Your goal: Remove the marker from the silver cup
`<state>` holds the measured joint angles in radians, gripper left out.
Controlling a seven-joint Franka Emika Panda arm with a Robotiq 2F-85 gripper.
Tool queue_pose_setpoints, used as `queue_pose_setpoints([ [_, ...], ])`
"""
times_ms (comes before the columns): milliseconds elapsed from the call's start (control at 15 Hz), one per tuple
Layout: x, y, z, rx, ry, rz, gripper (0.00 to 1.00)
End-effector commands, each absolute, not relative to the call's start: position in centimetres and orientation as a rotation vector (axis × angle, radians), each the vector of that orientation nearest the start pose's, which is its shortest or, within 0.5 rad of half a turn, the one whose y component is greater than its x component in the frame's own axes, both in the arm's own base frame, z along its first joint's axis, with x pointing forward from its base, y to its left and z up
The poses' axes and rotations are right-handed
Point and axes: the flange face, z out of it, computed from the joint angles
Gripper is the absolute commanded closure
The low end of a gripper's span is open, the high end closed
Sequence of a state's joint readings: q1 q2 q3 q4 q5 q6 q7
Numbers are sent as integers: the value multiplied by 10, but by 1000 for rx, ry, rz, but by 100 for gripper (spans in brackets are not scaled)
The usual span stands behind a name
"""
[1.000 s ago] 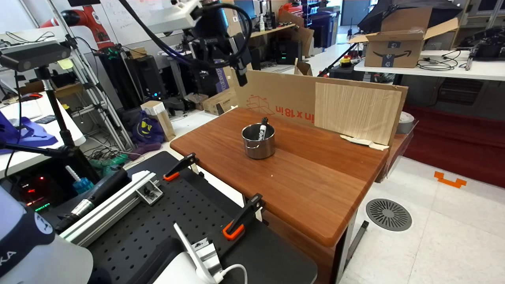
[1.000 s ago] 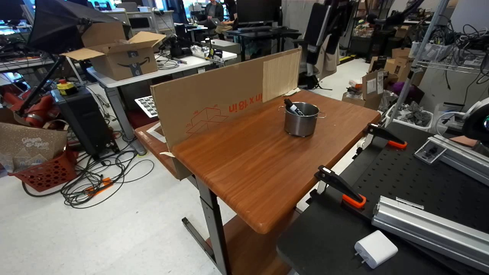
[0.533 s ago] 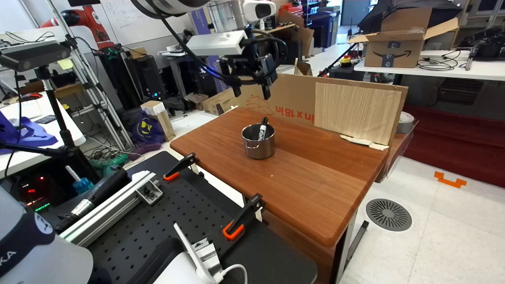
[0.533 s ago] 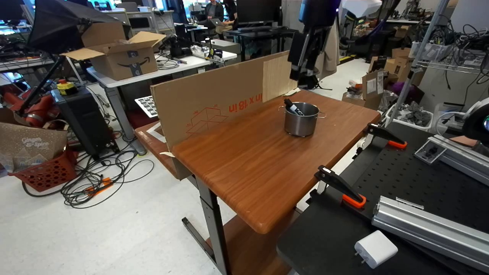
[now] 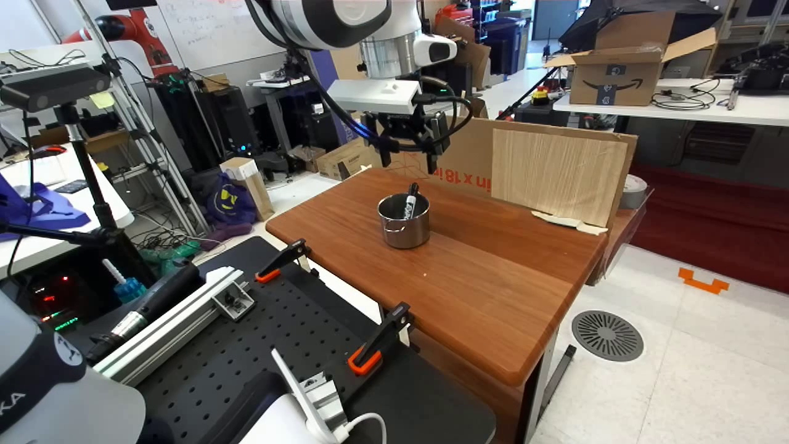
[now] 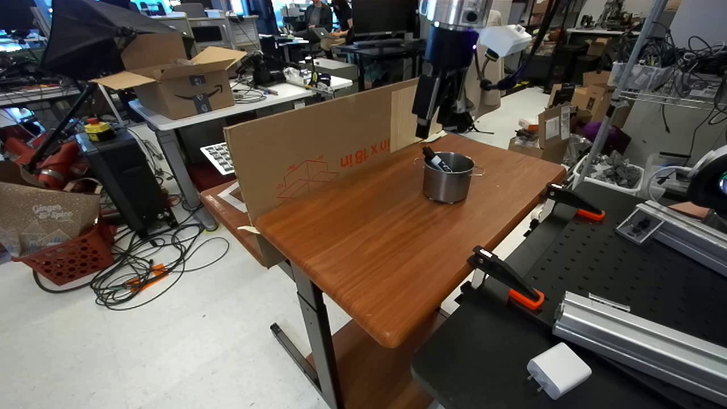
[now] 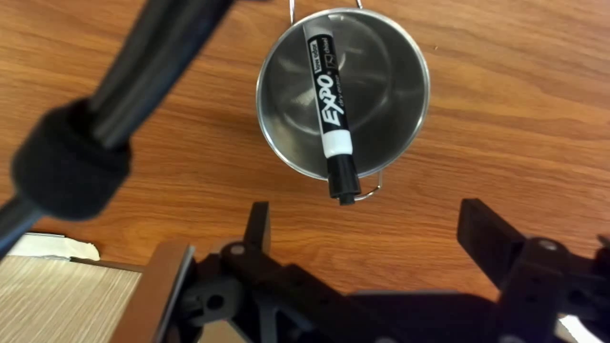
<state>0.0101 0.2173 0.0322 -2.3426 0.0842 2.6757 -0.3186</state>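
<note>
The silver cup (image 5: 404, 234) stands upright on the wooden table (image 5: 481, 283), with thin wire handles; it also shows in an exterior view (image 6: 446, 186) and the wrist view (image 7: 405, 95). The marker (image 7: 331, 100) leans inside it, black-labelled with a white band; its black cap sticks out over the rim. The marker also shows in both exterior views (image 5: 410, 205) (image 6: 437, 161). My gripper (image 7: 364, 207) is open and empty, fingers wide apart. In both exterior views (image 5: 409, 165) (image 6: 425, 130) it hangs above the table, higher than the cup, touching nothing. In the wrist view the marker's cap lies just ahead of the fingertips' gap.
A cardboard wall (image 6: 341, 136) with a wood-patterned panel (image 5: 555, 172) stands along one table edge. Black clamps with orange pads (image 5: 382, 339) (image 5: 282, 262) grip the opposite edge beside the black perforated board (image 5: 259, 345). A cable hangs from the wrist.
My gripper has swung in and come down, rightward in an exterior view, from high up to near the cup. Its two fingers now show apart. The cup and marker have not moved.
</note>
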Motion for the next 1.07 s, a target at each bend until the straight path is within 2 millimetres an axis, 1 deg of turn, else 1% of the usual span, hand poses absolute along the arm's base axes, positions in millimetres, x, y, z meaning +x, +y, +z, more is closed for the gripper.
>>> queue_pose_setpoints([
  [0,544,19,237,-3050,-470,-136,0],
  [200,551,23,223,-3055,-482,-94,0],
  [333,552,25,217,-3059,-489,-70,0],
  [400,554,25,215,-3056,-501,-59,25],
  [467,555,25,214,-3056,-506,-55,28],
  [533,556,25,214,-3056,-507,-52,34],
  [667,557,24,215,-3052,-507,-45,51],
  [1000,560,19,218,-3048,-503,-17,88],
])
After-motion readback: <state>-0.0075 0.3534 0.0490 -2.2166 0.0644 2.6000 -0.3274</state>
